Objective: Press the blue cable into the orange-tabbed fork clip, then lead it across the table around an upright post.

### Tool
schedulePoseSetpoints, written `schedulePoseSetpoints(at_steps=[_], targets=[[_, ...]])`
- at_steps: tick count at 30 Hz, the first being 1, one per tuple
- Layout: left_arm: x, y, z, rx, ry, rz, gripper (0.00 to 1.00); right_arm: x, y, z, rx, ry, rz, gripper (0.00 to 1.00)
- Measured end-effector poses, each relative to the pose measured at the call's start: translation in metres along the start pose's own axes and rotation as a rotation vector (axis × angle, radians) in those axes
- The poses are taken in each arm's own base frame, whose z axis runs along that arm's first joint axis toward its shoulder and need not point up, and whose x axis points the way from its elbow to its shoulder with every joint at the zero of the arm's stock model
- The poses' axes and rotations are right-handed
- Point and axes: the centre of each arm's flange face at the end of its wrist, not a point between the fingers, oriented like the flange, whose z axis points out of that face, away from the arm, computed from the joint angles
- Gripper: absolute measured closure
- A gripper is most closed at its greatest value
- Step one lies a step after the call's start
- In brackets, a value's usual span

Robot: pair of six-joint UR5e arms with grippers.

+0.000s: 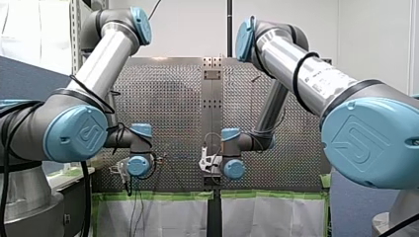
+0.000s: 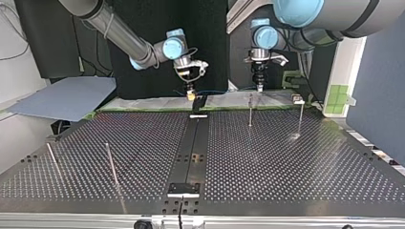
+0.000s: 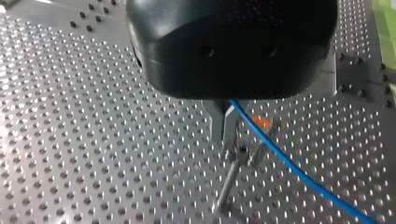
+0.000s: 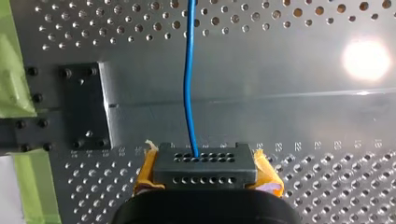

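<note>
In the left wrist view my left gripper [image 3: 229, 136] has its metal fingers shut on the blue cable [image 3: 280, 156], which runs off past the orange-tabbed fork clip [image 3: 256, 150]. The cable lies beside the clip's prongs, by the orange tab [image 3: 264, 122]. An upright post [image 3: 228, 179] stands just under the fingers. In the right wrist view my right gripper [image 4: 205, 163], with yellow pads [image 4: 267, 173], is shut on the blue cable [image 4: 188, 84], which leads straight ahead over the table. In the top view my right gripper [image 2: 191, 94] and my left gripper [image 2: 259, 87] hang at the far edge with the cable [image 2: 219, 90] between them.
Two thin posts [image 2: 250, 112] [image 2: 301, 117] stand at the top view's far right, two more [image 2: 112, 164] [image 2: 52, 160] at its near left. A dark strip [image 2: 191, 152] runs down the table's middle. A black plate [image 4: 86, 109] and green tape [image 4: 14, 70] lie beside my right gripper.
</note>
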Motion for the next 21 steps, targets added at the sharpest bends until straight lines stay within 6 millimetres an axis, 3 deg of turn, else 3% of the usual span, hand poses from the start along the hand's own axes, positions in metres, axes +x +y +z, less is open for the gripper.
schedulePoseSetpoints(at_steps=[7,12,21], targets=[[0.016,0.012,0.016,-0.028,0.017,0.01,1.0,0.005,-0.002,0.011,0.007,0.018,0.001,1.0],[0.029,0.02,0.021,-0.044,0.032,0.002,1.0,-0.006,0.0,0.015,0.008,0.003,-0.003,1.0],[0.025,0.024,0.038,-0.056,0.012,-0.021,1.0,-0.024,-0.002,0.016,0.011,-0.019,-0.007,1.0]])
